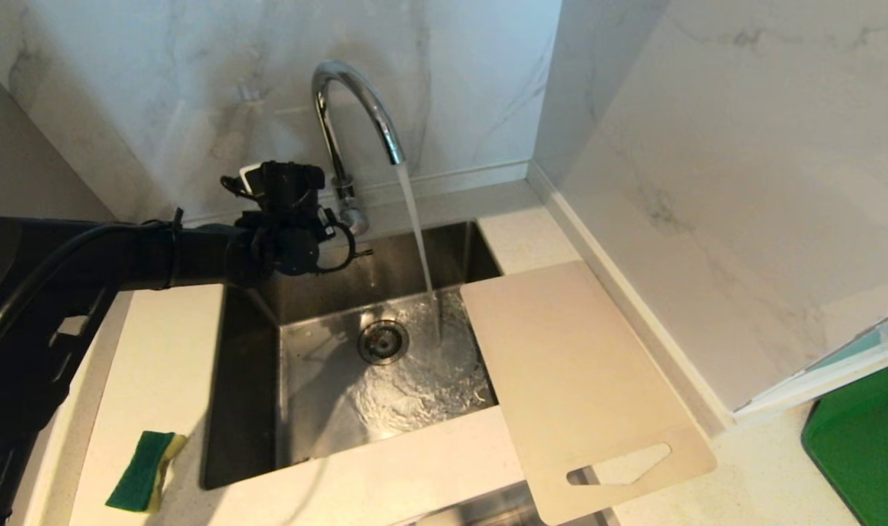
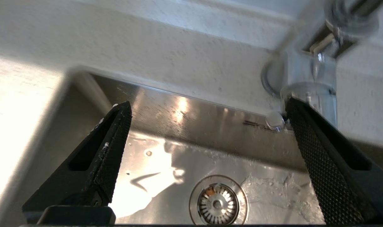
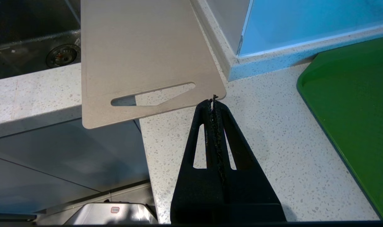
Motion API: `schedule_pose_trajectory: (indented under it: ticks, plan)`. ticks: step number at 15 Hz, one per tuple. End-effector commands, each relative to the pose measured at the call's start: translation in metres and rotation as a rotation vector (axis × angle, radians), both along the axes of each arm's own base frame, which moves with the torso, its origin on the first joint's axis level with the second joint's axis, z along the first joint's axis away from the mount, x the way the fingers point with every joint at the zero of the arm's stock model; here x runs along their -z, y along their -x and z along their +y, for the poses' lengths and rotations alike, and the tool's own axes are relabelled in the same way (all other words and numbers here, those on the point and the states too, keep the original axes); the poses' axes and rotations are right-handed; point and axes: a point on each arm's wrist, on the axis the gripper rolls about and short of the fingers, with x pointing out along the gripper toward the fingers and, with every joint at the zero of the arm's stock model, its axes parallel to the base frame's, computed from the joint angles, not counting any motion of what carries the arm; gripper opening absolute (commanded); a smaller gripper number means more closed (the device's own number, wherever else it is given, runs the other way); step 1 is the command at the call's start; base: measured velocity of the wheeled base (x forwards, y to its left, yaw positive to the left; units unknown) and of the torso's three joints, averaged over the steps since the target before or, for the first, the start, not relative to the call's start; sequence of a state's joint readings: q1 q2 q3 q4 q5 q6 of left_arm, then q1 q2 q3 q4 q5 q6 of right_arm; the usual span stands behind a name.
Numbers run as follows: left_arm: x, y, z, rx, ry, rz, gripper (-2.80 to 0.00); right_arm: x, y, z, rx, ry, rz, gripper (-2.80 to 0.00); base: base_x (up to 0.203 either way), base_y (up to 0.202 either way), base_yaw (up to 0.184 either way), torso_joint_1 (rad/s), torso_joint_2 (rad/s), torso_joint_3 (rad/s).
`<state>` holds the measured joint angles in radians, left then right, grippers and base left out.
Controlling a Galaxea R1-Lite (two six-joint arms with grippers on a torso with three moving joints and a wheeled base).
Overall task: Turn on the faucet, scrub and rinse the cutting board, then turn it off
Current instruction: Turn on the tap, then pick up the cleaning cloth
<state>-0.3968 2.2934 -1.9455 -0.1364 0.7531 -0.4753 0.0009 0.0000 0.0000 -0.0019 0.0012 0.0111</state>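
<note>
Nearest me, my right gripper [image 3: 214, 100] hung parked over the speckled counter, fingers pressed together on nothing, just beside the handle end of the cutting board [image 1: 582, 380]; the board lay across the sink's [image 1: 243, 409] right rim, partly over the basin, apparently dry; the green-and-yellow sponge [image 1: 142, 471] waited on the left counter; farther back, my left gripper [image 2: 207, 110] stood wide and empty at the base of the faucet [image 1: 356, 109], one finger beside the lever's knob [image 2: 275, 120]; water was pouring; so tap-on looked done, and next I judged I'd need the sponge.
</note>
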Motion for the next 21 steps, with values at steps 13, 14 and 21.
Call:
schedule_pose_trajectory:
  ticks: [13,14,21]
  plan:
    - [-0.162,0.154,0.046,0.228,0.092,-0.140,0.00,0.000,0.000,0.000,0.000,-0.001,-0.001,-2.80,0.000,0.000,0.000,0.000,0.00,0.000]
    - [-0.169,0.175,0.054,0.293,0.093,-0.115,0.00,0.000,0.000,0.000,0.000,-0.001,-0.001,-2.80,0.000,0.000,0.000,0.000,0.00,0.000]
    - [-0.118,0.251,0.091,0.401,-0.009,0.194,-2.80,0.000,0.000,0.000,0.000,-0.001,0.000,-2.80,0.000,0.000,0.000,0.000,0.00,0.000]
